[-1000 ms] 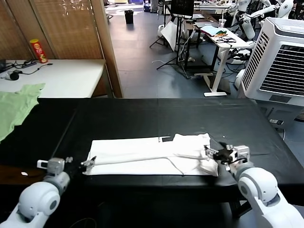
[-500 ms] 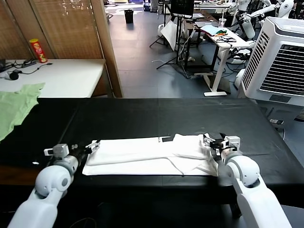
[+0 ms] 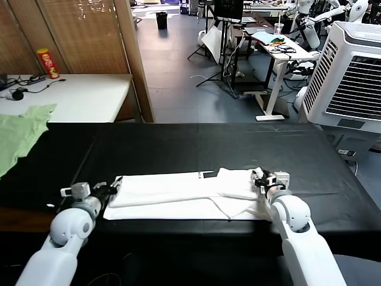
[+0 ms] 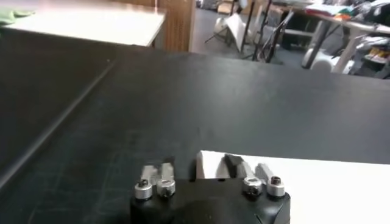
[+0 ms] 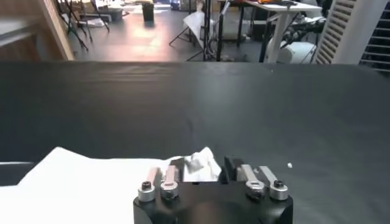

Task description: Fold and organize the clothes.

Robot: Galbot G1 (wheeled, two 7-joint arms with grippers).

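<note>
Your left claw [image 3: 114,188] is closing on the T-shirt's [image 3: 178,193] left end, lower left; your right claw [image 3: 258,177] is closing on bunched cloth at its right end.

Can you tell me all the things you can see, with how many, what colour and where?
T-shirt: one, white, folded long on the black table, near edge.
Table: one, black, in front of the robot.
Garment: one, pale green, far left.
Side table: one, white, behind left.
Can: one, red and yellow, on the side table.
Cooler unit: one, white, far right.
Left gripper: at the shirt's left end.
Right gripper: closing on the shirt's right end.
</note>
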